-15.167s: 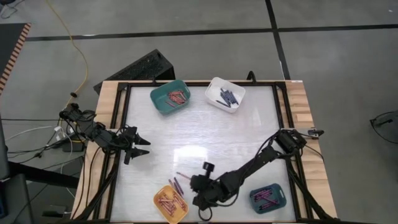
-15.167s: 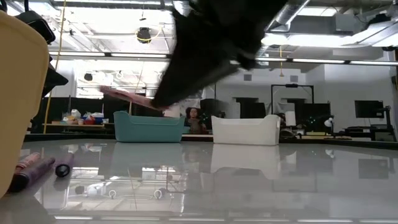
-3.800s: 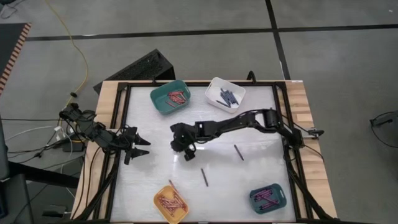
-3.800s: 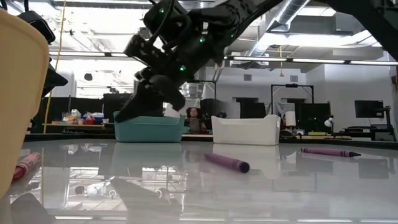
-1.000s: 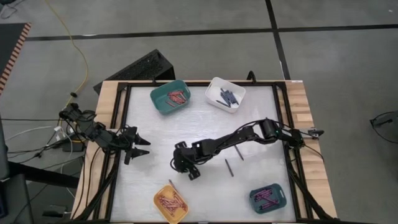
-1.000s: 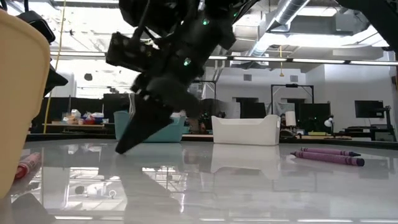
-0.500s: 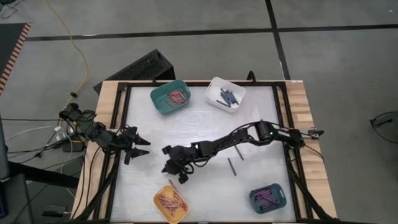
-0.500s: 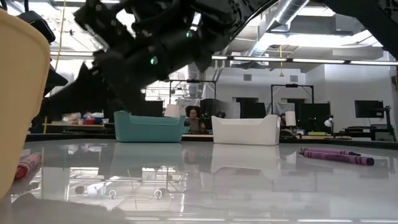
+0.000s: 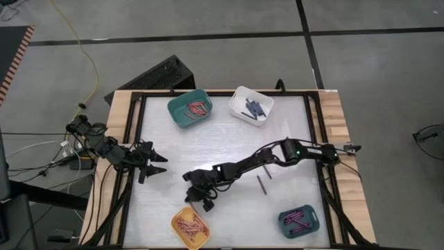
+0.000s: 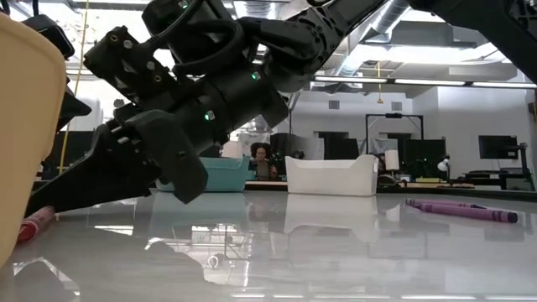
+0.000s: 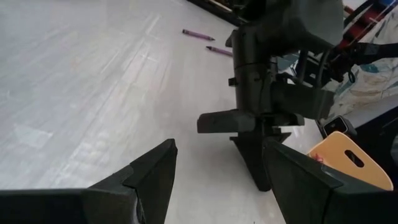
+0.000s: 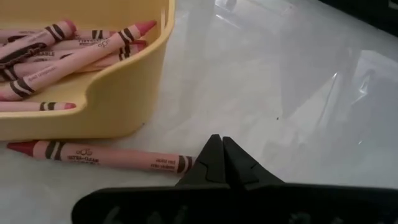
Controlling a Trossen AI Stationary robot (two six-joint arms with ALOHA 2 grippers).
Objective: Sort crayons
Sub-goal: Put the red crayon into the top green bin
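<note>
**Right arm moves in on the stray pink crayon**

High view: right gripper (image 9: 201, 201) has swung from mid-tabletop toward the yellow bin (image 9: 191, 227); left gripper (image 9: 156, 164) waits at the left edge, fingers spread.

Low view: two purple crayons (image 10: 461, 209) lie far right, unsorted.

Right wrist view: fingers closed, empty, tips just beside the pink crayon (image 12: 102, 156) lying outside the bin. Likely next pick.
</note>
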